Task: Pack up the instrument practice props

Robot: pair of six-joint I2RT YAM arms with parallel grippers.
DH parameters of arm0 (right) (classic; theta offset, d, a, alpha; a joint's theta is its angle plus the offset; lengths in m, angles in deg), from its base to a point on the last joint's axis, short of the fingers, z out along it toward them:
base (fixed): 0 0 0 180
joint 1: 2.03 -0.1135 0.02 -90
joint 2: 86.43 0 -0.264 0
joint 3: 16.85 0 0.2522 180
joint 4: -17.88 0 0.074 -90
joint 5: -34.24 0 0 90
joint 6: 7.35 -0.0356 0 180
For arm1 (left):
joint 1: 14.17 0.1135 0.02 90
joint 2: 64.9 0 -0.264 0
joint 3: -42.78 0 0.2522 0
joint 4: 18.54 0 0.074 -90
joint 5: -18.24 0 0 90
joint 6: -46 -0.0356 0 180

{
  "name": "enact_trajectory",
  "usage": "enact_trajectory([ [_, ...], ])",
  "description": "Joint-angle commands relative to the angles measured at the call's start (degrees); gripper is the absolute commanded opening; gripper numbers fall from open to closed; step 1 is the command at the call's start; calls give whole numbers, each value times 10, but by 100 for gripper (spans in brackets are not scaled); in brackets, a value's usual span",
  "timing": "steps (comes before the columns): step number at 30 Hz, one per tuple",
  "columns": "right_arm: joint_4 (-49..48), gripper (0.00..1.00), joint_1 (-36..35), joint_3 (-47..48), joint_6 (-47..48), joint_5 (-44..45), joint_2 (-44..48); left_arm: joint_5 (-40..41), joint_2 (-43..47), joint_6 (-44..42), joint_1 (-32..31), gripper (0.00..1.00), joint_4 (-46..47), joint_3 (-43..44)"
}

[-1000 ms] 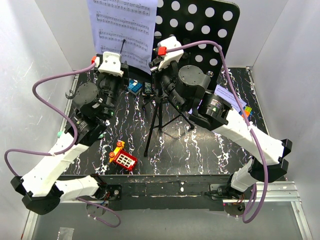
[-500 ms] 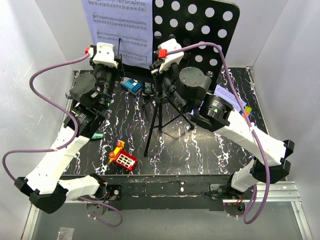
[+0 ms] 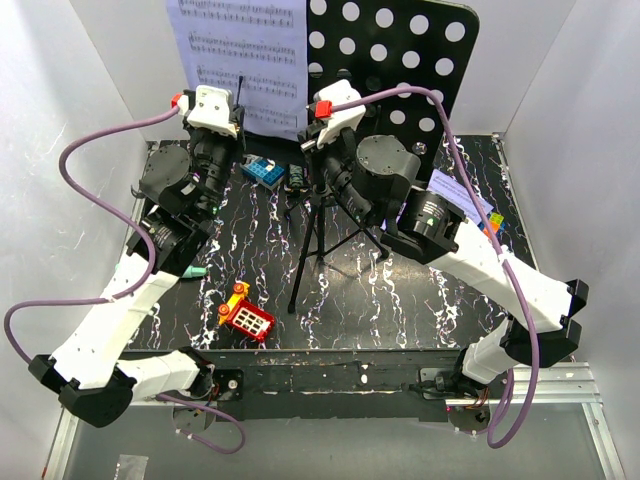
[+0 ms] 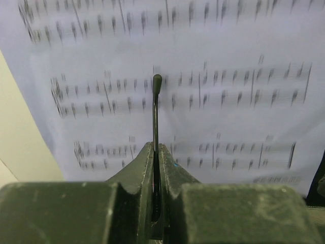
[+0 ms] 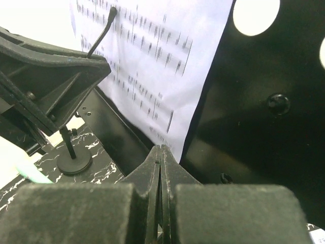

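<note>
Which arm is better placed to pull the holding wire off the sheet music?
Left, likely: the left gripper is shut on the thin black wire over the sheet music; the right gripper is shut at the page's bottom corner, away from that wire.

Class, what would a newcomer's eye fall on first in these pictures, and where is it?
A tall black music stand with a hole-punched desk dominates the back, a white sheet-music page on its left half. In front of that page, the left gripper pinches a thin black wire arm.
</note>
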Motion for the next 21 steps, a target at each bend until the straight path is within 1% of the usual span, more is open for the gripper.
enact_trajectory([
  [1, -33, 1, 1, -1, -6, 0, 23, -16, 11, 6, 5, 0, 6, 9],
  [6, -41, 1, 1, -8, -4, 7, 27, -32, 38, 3, 4, 0, 31, -20],
  [15, -46, 1, 2, -9, -4, 10, 33, -54, 80, 11, 4, 0, 37, -46],
  [19, -47, 1, 1, -15, -9, 6, 38, -55, 84, 11, 4, 0, 32, -50],
  [20, -50, 3, 1, -17, -11, 2, 39, -55, 84, 11, 4, 0, 32, -51],
  [21, -51, 11, 2, -19, -11, 0, 41, -55, 84, 13, 4, 0, 31, -51],
])
